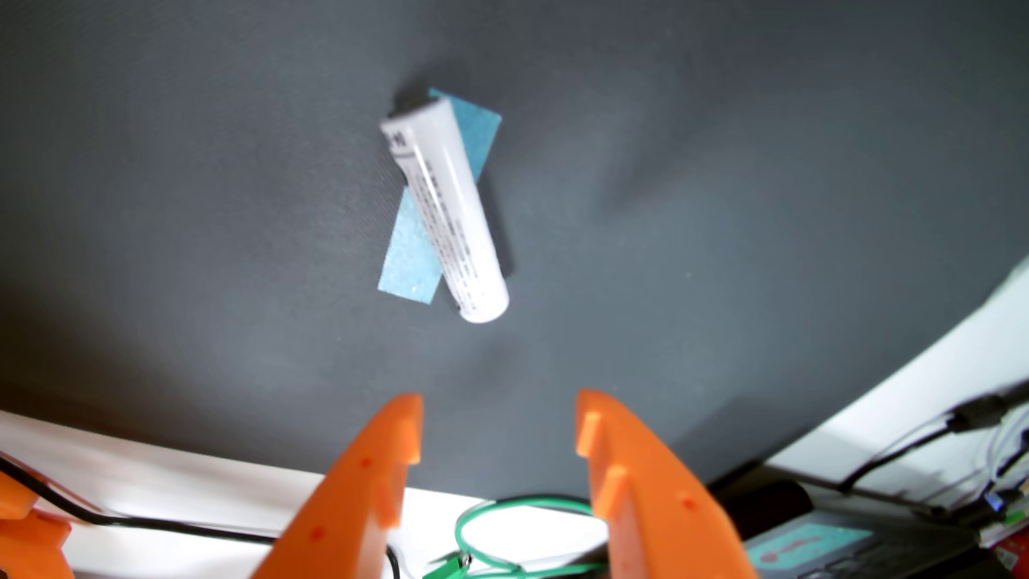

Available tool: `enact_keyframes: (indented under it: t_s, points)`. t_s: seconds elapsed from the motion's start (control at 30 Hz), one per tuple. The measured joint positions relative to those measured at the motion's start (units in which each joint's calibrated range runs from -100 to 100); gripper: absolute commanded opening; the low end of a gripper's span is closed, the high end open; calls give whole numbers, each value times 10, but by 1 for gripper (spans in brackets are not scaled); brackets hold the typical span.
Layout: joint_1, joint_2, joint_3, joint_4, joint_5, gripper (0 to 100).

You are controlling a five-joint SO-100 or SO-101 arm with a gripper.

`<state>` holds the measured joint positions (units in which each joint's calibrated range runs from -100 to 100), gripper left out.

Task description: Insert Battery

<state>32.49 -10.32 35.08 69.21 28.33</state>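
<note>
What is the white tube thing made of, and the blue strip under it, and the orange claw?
The battery looks wrapped in glossy white plastic film; a bright streak runs along it. The blue strip seems matte, maybe tape or paper, faintly speckled. The orange claw looks like hard, dull plastic, perhaps printed.

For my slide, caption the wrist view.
Open orange end effector hovers short of a white battery lying across blue tape on a dark mat.
</note>
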Motion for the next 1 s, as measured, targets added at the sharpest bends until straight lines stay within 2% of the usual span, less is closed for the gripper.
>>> enact_keyframes:
  t_s: [0.53,1.0]
  points:
    - [-21,66,-5,-3,30,17]
    - [-21,94,-10,0,30,17]
